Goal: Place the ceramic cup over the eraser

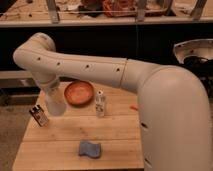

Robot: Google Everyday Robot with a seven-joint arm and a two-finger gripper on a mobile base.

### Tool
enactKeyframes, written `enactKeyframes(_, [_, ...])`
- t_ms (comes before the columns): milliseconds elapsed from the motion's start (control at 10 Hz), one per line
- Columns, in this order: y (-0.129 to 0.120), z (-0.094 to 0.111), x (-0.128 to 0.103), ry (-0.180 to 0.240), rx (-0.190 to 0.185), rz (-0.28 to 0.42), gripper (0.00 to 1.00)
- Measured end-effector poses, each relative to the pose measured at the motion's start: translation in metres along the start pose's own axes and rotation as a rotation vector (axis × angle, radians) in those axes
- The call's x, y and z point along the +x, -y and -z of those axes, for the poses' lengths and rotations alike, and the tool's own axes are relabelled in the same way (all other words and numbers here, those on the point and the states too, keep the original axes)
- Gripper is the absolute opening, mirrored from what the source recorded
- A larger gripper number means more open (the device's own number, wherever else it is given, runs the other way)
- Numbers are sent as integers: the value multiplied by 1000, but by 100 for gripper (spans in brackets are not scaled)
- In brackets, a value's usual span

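Note:
The eraser (pixel 39 116), a small dark block with a white label, stands at the left edge of the wooden table (pixel 115 132). The arm reaches in from the right and bends down at the table's left. The gripper (pixel 53 100) is at its lower end, just right of the eraser and slightly behind it. A pale whitish tapered shape there looks like the ceramic cup (pixel 55 107), mouth down, its lower edge well above the tabletop. The cup and the gripper merge in colour, so I cannot tell the hold.
An orange-brown bowl (pixel 79 92) sits behind the gripper to its right. A small clear glass bottle (pixel 100 105) stands mid-table. A blue rounded pad (pixel 90 149) lies near the front edge. A dark shelf runs behind the table.

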Motion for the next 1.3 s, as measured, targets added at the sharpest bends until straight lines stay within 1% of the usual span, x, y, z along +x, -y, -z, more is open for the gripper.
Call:
enactKeyframes(200, [12, 19, 11, 19, 71, -17, 0])
enactKeyframes(300, [18, 22, 12, 53, 102, -19, 0])
enactKeyframes(400, [23, 20, 9, 82, 120, -15, 0])
enactKeyframes(500, [27, 14, 6, 107, 130, -11, 0])
enactKeyframes(600, [34, -2, 3, 138, 143, -3, 0])
enactKeyframes(700, [40, -12, -1, 150, 151, 5, 0])
enactKeyframes(800, [51, -27, -8, 172, 158, 17, 0])
enactKeyframes(900, [61, -35, -13, 193, 166, 25, 0])
enactKeyframes(1000, [68, -42, -13, 210, 176, 32, 0])
enactKeyframes(1100, [75, -44, -14, 228, 190, 42, 0])
enactKeyframes(1300, [87, -41, -22, 262, 213, 71, 0])
